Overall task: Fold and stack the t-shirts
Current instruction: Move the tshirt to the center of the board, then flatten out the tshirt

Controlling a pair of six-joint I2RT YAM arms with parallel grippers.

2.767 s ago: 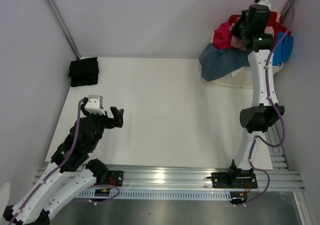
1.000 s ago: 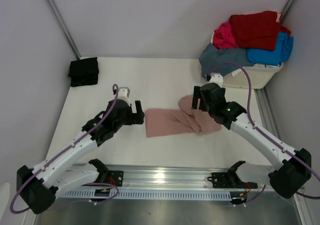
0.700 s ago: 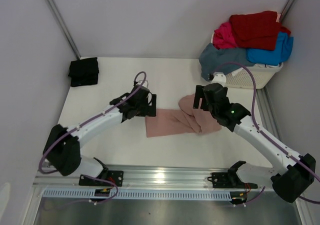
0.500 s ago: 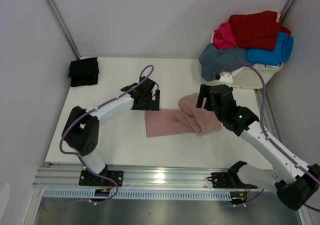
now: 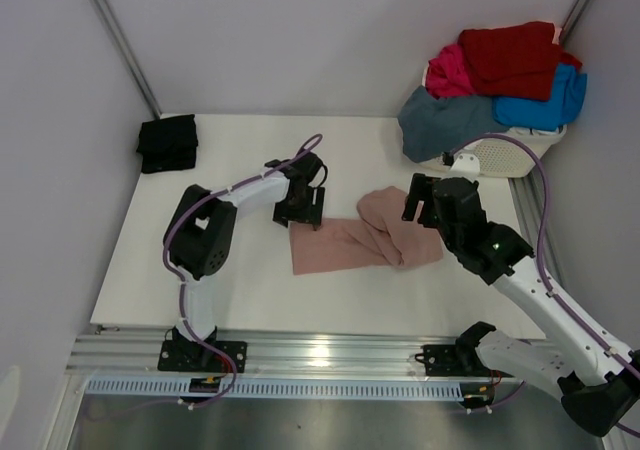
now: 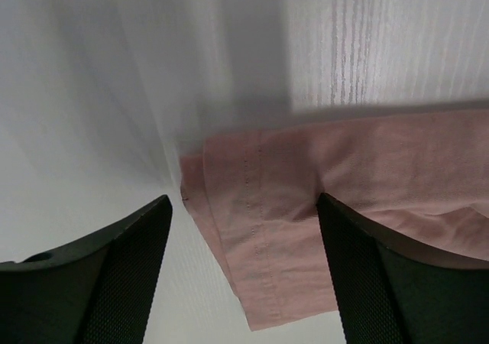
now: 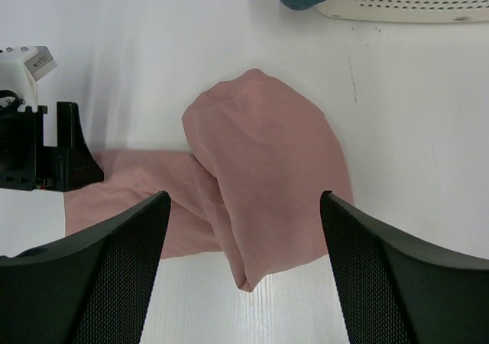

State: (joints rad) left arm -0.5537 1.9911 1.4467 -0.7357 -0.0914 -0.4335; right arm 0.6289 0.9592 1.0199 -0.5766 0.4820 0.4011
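A dusty-pink t-shirt [image 5: 365, 235] lies crumpled on the white table, its right part folded over. My left gripper [image 5: 300, 205] hovers at its far left corner, open; in the left wrist view that hemmed corner [image 6: 306, 206] lies between the spread fingers [image 6: 114, 275], not pinched. My right gripper [image 5: 425, 202] hangs open over the shirt's right bulge [image 7: 260, 168], holding nothing. A folded black t-shirt [image 5: 168, 142] sits at the far left. Red [image 5: 510, 58], magenta [image 5: 450, 70], bright-blue [image 5: 545, 105] and slate-blue [image 5: 445, 120] t-shirts are heaped in the basket.
The white slatted laundry basket [image 5: 500, 155] stands at the far right corner; its rim [image 7: 412, 4] shows at the top of the right wrist view. Grey walls close in the left, back and right. An aluminium rail [image 5: 330, 355] runs along the near edge.
The pink shirt came from the basket to the table. Over the last second the left arm stretched forward and right to the shirt's left corner, and the right gripper drifted slightly right.
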